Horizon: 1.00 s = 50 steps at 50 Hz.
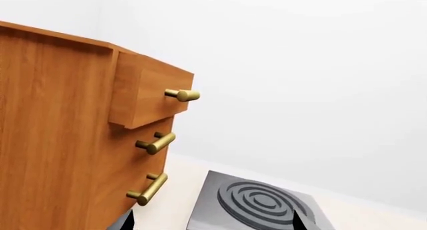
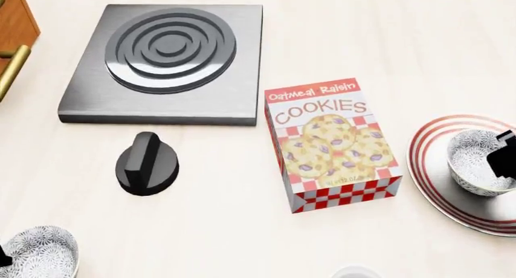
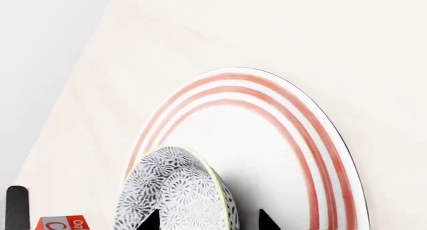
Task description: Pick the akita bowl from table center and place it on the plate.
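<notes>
A: Where is the akita bowl (image 2: 482,162)?

B: On the plate (image 2: 435,180), toward the right edge of the head view. In the right wrist view the bowl (image 3: 175,195) stands over the red-ringed plate (image 3: 280,140), and I cannot tell whether it rests flat or is held just off the surface.

A: And the right fingers (image 3: 208,221)?

B: Two dark tips show, one on each side of the bowl's wall. They do not look closed on it, and real contact is not clear. In the head view a dark part of the right gripper (image 2: 501,158) overlaps the bowl's rim.

A: The left fingers (image 1: 212,224)?

B: Only dark tips at the frame's edge, set wide apart, holding nothing. That camera faces a wooden cabinet (image 1: 60,135) with brass handles (image 1: 155,142) and a burner plate (image 1: 257,205).

A: What else is on the counter (image 2: 403,42)?

B: A cookie box (image 2: 330,145) just left of the plate, a black knob (image 2: 147,163), the burner (image 2: 165,60), and a second patterned bowl (image 2: 38,252) at the near left corner.
</notes>
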Available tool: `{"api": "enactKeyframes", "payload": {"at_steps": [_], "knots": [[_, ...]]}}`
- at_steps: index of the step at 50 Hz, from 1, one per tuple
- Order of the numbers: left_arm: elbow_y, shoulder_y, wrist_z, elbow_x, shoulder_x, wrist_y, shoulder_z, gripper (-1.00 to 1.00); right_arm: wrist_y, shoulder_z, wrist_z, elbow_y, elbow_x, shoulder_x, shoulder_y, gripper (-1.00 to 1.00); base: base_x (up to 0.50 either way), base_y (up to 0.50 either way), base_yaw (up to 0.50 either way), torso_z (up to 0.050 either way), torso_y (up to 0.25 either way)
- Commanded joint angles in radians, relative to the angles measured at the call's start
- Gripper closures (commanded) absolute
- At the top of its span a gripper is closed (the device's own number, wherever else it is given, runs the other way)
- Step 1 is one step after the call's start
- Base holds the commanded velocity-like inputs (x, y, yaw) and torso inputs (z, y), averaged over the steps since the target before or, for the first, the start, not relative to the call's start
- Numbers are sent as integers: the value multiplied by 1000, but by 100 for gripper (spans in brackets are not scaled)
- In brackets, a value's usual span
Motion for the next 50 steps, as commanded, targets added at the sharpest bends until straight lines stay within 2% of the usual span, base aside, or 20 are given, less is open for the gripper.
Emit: {"api": "enactKeyframes", "payload": {"at_steps": [1, 18, 31, 44, 50], "knots": [[7, -2, -5, -4, -4, -2, 2, -100, -13, 29, 9, -75, 25, -3, -33, -100, 0, 0, 0, 0, 0], [16, -11, -16, -17, -10, -8, 0, -100, -224, 104, 79, -361, 26, -60, -133, -100, 0, 0, 0, 0, 0], [28, -10, -20, -20, -13, -7, 5, -100, -325, 85, 110, -628, -32, -62, -190, -100, 0, 0, 0, 0, 0], [75, -18, -43, -29, -29, -32, 4, -100, -309, 44, 124, -956, -37, -35, -284, -100, 0, 0, 0, 0, 0], [111, -44, -59, -40, -50, -63, 3, -100, -259, 57, 174, -1136, 19, -16, -323, -100, 0, 0, 0, 0, 0]]}}
